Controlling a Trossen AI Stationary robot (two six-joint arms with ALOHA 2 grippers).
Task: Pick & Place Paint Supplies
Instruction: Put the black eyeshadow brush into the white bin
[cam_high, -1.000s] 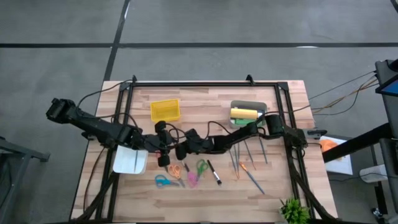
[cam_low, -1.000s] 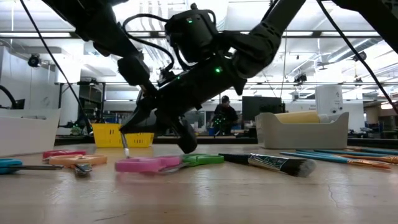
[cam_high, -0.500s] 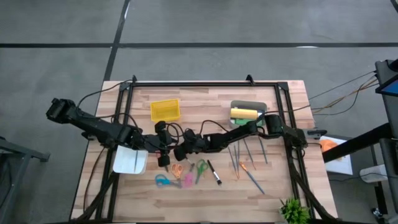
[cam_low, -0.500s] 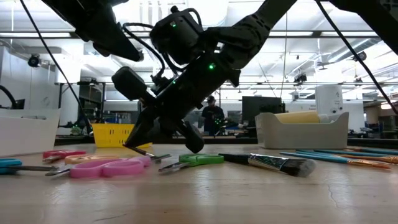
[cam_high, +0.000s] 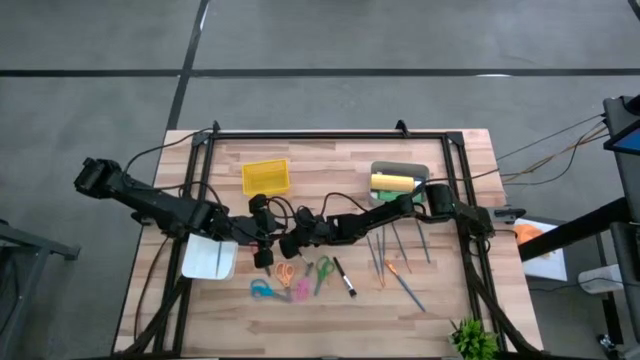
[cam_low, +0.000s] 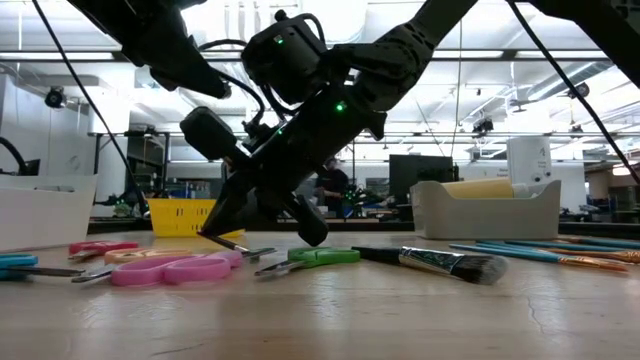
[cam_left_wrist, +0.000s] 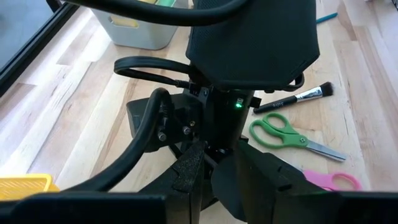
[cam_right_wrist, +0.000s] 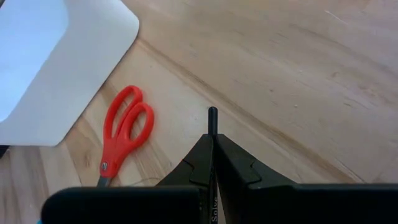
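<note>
Right gripper (cam_right_wrist: 212, 163): we see it pinched on a thin black brush handle (cam_right_wrist: 212, 121) — bristles hidden.
Left gripper (cam_high: 262, 257): we cannot tell.

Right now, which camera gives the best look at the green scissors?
The left wrist view: the green scissors lie whole and unblocked, handles and blades clear, beside the brush. From above they are whole but tiny. The low view shows them edge-on. The right wrist view misses them.

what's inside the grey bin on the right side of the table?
In the grey bin, a yellow paint bottle lies on its side. A bit of green shows beside it; the right arm covers the rest.
</note>
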